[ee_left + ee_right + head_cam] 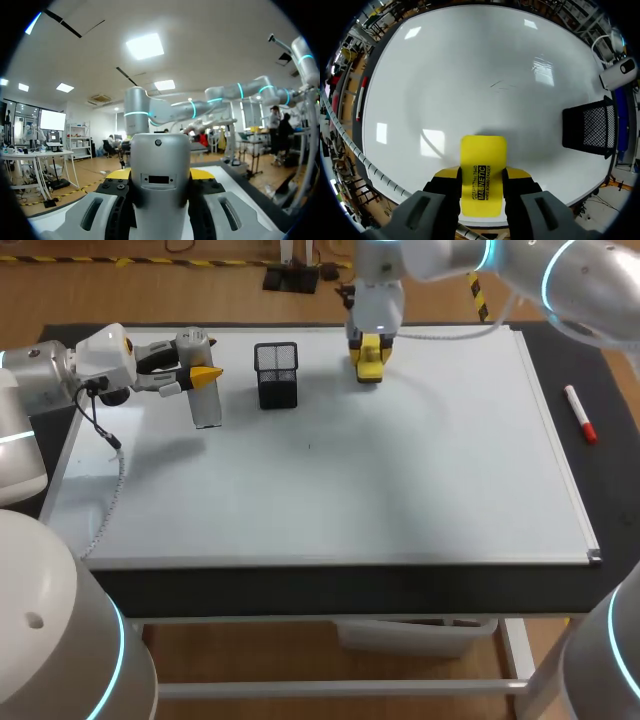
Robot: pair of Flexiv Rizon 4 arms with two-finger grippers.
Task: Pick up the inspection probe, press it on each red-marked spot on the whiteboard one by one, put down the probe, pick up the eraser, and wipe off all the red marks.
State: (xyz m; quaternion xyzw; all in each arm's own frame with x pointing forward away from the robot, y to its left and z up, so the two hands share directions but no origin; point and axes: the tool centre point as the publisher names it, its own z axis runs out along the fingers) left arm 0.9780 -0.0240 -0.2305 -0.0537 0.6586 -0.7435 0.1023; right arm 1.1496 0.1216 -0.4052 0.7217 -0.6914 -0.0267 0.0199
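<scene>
Eraser [483, 186] pinched between right gripper [481, 175] fingers at whiteboard [400, 480] far edge, near black mesh holder [276, 374]. Probe [205, 405] clamped in left gripper [203, 373] over whiteboard's far-left area. Red marker [580, 413] lies beside whiteboard's right edge.

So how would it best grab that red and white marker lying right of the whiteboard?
Probably mid-barrel, straight down from above. The marker lies flat on the dark tabletop, so only its top and sides are free; the grip should close across its thin width, not along its length.
</scene>
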